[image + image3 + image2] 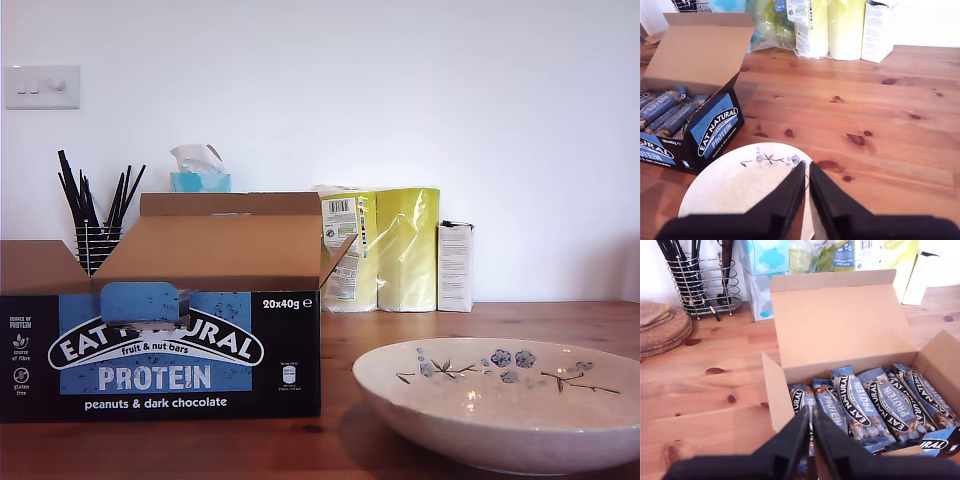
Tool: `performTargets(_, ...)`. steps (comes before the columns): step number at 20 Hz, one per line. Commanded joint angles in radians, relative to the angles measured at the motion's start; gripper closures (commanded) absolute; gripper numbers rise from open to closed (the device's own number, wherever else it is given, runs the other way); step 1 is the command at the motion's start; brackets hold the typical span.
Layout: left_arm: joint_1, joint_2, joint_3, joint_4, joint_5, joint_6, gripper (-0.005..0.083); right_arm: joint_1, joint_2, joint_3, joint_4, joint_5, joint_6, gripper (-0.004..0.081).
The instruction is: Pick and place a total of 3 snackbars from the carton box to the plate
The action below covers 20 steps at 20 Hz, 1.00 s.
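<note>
The carton box [160, 365] stands open at the exterior view's left, flaps up; it also shows in both wrist views [840, 320] [715, 130]. Several snackbars [860, 405] in blue wrappers lie side by side inside it, a few of them seen from the other arm as well [665, 112]. The plate [500, 425], empty, sits at the exterior view's right, close beside the box. My first gripper [810, 422] hovers shut over the box's near corner, holding nothing. My second gripper [806, 170] hangs shut over the plate's rim [740, 185]. Neither arm appears in the exterior view.
Behind the box stand a wire holder of black sticks [95, 220], a tissue box [200, 178], yellow wrapped packs [400, 250] and a small white box [455, 265], all by the wall. Cork mats [662, 330] are stacked near the wire holder [700, 285].
</note>
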Motion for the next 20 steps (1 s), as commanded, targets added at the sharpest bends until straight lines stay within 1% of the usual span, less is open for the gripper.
performTargets(1, -0.002, -0.008, -0.022, -0.013, 0.069, -0.003, 0.0793, 0.001, 0.001, 0.002, 0.056, -0.012, 0.000, 0.0783)
performTargets(7, -0.002, -0.008, -0.021, -0.008, 0.071, -0.004, 0.0793, 0.001, 0.001, 0.003, 0.058, -0.012, 0.000, 0.0783)
performTargets(10, -0.002, -0.008, -0.005, -0.009, 0.121, -0.002, 0.0793, 0.001, 0.019, 0.050, 0.061, -0.023, 0.000, 0.0783)
performTargets(12, -0.002, 0.008, 0.027, -0.032, 0.126, 0.001, 0.0793, 0.002, 0.077, 0.125, 0.002, -0.030, 0.000, 0.0783)
performTargets(14, -0.002, 0.050, 0.075, -0.083, 0.136, 0.037, 0.0793, 0.009, 0.180, 0.222, -0.128, -0.045, 0.000, 0.0783)
performTargets(15, -0.002, 0.078, 0.096, -0.103, 0.140, 0.061, 0.0793, 0.016, 0.245, 0.276, -0.197, -0.071, 0.000, 0.0783)
performTargets(17, -0.002, 0.143, 0.137, -0.133, 0.148, 0.096, 0.0793, 0.040, 0.365, 0.379, -0.293, -0.117, 0.000, 0.0783)
performTargets(19, -0.002, 0.209, 0.165, -0.137, 0.166, 0.111, 0.0793, 0.079, 0.447, 0.468, -0.352, -0.112, 0.005, 0.0783)
performTargets(20, -0.002, 0.247, 0.181, -0.138, 0.172, 0.111, 0.0793, 0.097, 0.476, 0.509, -0.382, -0.101, 0.024, 0.0783)
